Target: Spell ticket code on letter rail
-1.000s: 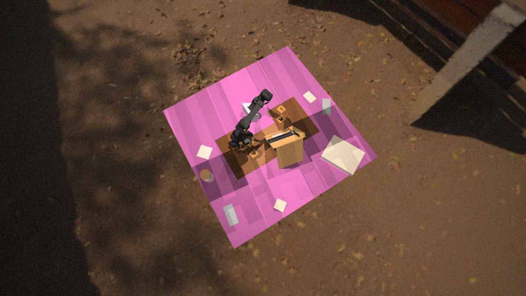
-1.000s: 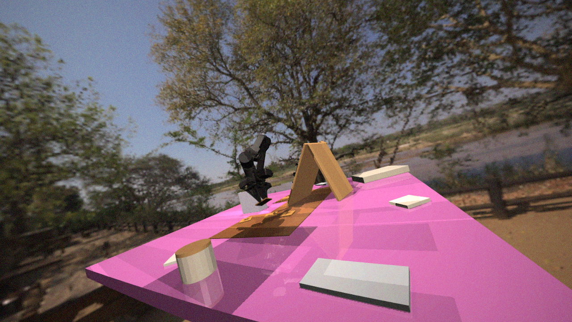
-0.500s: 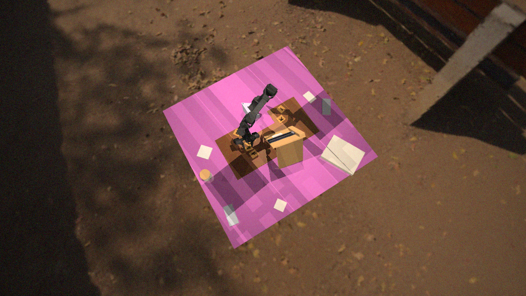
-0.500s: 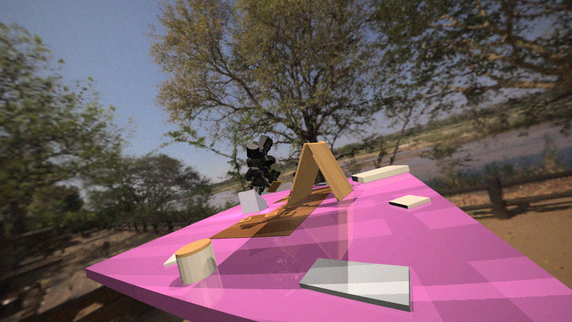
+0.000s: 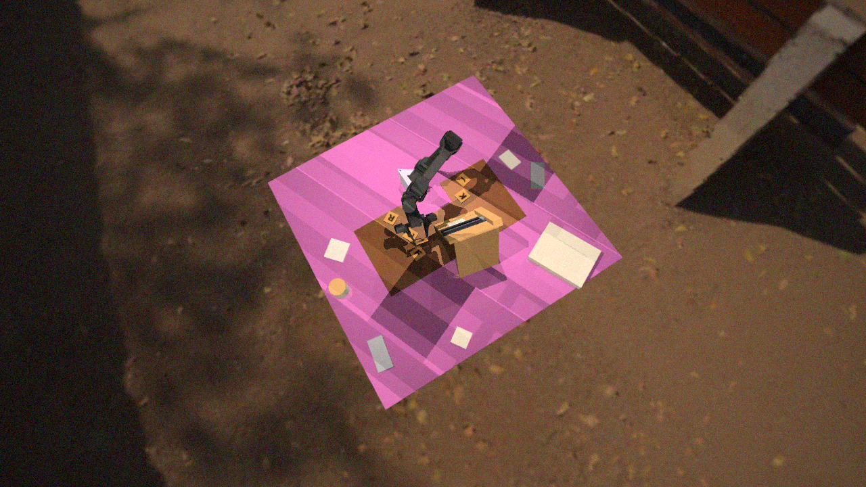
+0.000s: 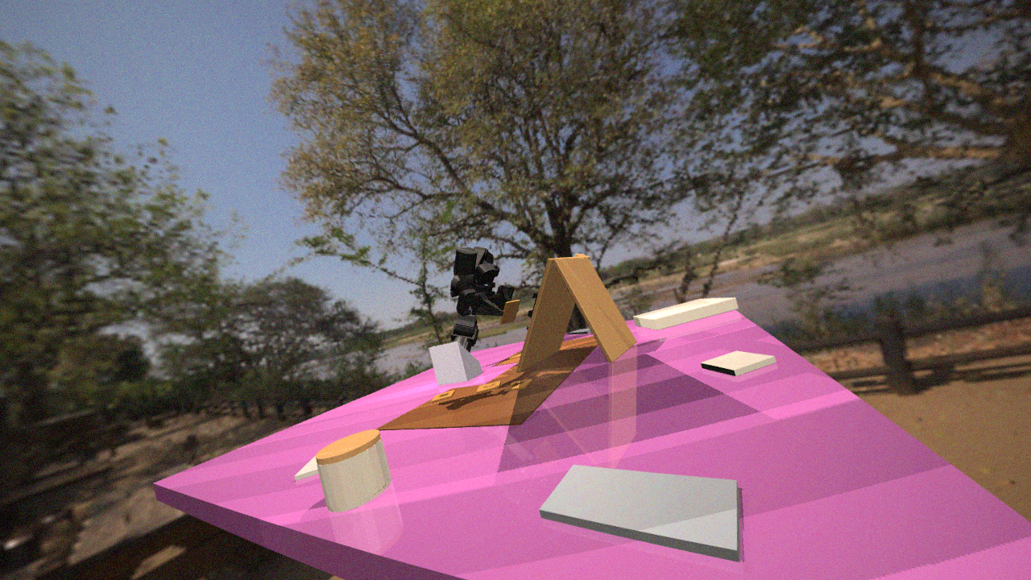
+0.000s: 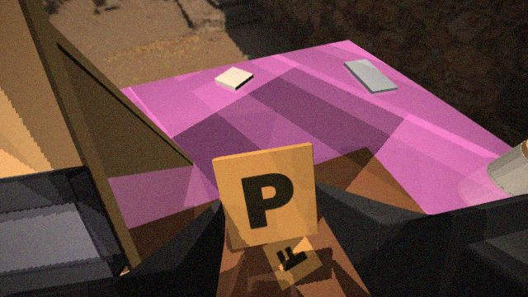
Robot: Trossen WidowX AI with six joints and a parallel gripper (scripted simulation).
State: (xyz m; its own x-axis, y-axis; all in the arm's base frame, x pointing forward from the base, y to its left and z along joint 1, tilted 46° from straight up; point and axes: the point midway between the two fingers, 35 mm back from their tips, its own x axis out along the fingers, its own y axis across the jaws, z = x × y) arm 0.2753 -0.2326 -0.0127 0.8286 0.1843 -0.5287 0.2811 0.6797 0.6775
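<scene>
Gripper is closed on the P tile, one finger on each side edge, letter face uncovered. Tile is up off the mat, beside the board, not in the rail. Handling guess: light, stiff, thin, flat-sided, probably not fragile. Side-edge grip looks right for carrying and keeps the face readable, but edges are narrow, so it could pivot or slip if a corner catches the rail. Suggest squaring it to the channel before entry, feeding gently, then pushing on the trailing edge to seat it; fingers may need to clear the rail lips. Loose tiles on the mat want the same two-edge hold. Writing: P is clear and upright in the wrist view. F tile lies on the mat near the board, its letter turned in the wrist view. R tile is on the mat farther from the board on that same side; K tile is behind the board, on the arm's side. Another tile sits past K, farther from the board, letter too small to call. No ticket text readable, so can't confirm code or P's slot. No brand marks legible on anything around the board.
</scene>
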